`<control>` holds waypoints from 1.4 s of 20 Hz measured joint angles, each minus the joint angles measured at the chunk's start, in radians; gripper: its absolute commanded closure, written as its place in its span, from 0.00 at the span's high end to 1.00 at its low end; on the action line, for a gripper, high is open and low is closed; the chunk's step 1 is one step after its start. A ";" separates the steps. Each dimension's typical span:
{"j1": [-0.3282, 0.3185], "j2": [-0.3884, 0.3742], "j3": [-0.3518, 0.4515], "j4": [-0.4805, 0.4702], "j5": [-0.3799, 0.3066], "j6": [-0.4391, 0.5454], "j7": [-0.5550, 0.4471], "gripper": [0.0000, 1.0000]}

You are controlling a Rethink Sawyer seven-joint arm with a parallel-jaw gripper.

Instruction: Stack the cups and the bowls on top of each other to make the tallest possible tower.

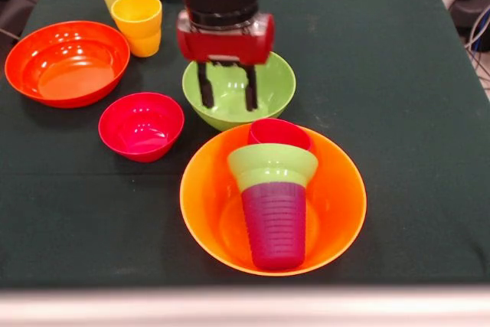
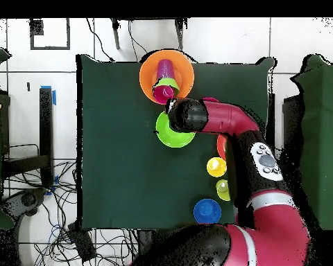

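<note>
Purple ribbed cup, small green bowl, red-pink cup lie on their sides in large orange plastic bowl; gripper (image 1: 227, 88) open, empty, at its 12 o'clock; other pieces unstacked.

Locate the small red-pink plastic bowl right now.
Front view: the small red-pink plastic bowl sits left of centre on the green cloth, between the wide orange-red bowl and the large green bowl.

I am seeing bright, even light falling from above. White glare is shining on the wide shallow orange-red plastic bowl (image 1: 67, 63). Soft shadows are lying on the dark green tablecloth (image 1: 398, 97) beside it.
</note>
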 measured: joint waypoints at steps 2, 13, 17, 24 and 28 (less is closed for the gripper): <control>0.037 0.034 -0.012 -0.048 0.000 0.029 0.000 1.00; 0.136 0.184 -0.054 -0.303 0.000 0.147 0.000 1.00; 0.126 0.233 -0.064 -0.363 0.000 0.153 0.000 1.00; 0.110 0.267 -0.091 -0.408 0.000 0.166 0.000 1.00; 0.103 0.273 -0.101 -0.441 0.003 0.216 0.000 1.00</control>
